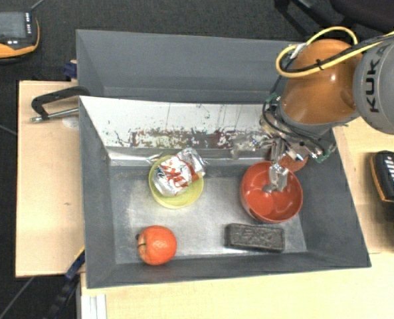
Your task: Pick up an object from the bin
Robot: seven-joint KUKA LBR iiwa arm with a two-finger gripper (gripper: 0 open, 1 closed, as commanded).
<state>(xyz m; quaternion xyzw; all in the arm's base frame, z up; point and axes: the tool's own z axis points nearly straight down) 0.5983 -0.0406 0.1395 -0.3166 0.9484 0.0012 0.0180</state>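
Red bowl (pixel 266 208), upright, in the right half of the grey bin (pixel 97 198), close to the back wall. Jaws just inside its far rim, below the orange wrist cover (pixel 316 78); spread or pressed together, impossible to tell. Just in front of the bowl, a dark flat block (pixel 254 237). Further left, a yellow-green dish (pixel 177 198) with a crumpled red-and-white wrapper (pixel 177 171) in it. Near the front left corner, an orange-red round fruit (pixel 158 245).

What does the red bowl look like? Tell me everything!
The red bowl is round, shiny like plastic, upright and open on top. It sits on the floor of the bin, at the right. The gripper dips into it near the back rim. A dark block lies just in front.
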